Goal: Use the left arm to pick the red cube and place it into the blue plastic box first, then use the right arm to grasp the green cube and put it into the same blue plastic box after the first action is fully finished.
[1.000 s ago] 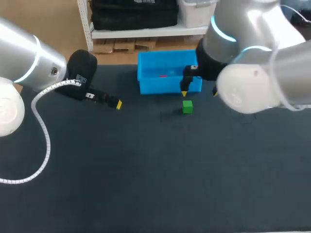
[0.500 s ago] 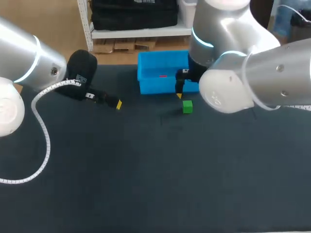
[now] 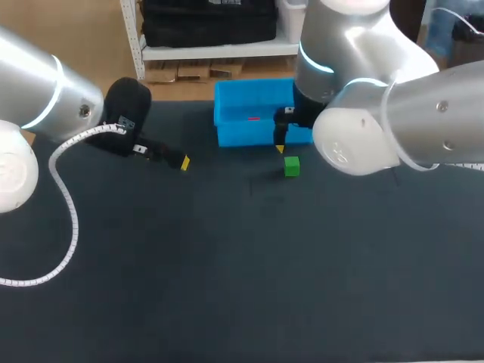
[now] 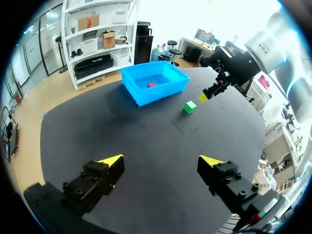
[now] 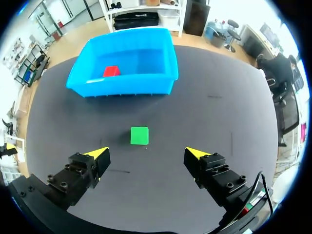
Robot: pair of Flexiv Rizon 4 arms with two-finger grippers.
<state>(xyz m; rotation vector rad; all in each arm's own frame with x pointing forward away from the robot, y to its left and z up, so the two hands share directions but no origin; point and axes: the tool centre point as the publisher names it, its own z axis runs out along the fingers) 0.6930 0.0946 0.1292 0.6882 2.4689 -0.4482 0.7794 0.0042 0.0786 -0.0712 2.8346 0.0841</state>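
- The red cube (image 5: 111, 71) lies on the floor of the blue plastic box (image 5: 122, 88), close to its near wall.
- The green cube (image 3: 292, 166) sits on the black table (image 3: 227, 265), near the box at its five o'clock in the head view and not touching it.
- The right gripper (image 5: 146, 152) hangs above the table, its yellow-tipped fingers spread wide and clasping nothing. The green cube is just ahead at its twelve o'clock, with the box beyond.
- The left gripper (image 4: 161, 161) is well away, at the box's eight o'clock in the head view. Its fingers are wide apart, and the box and green cube lie far ahead of it.
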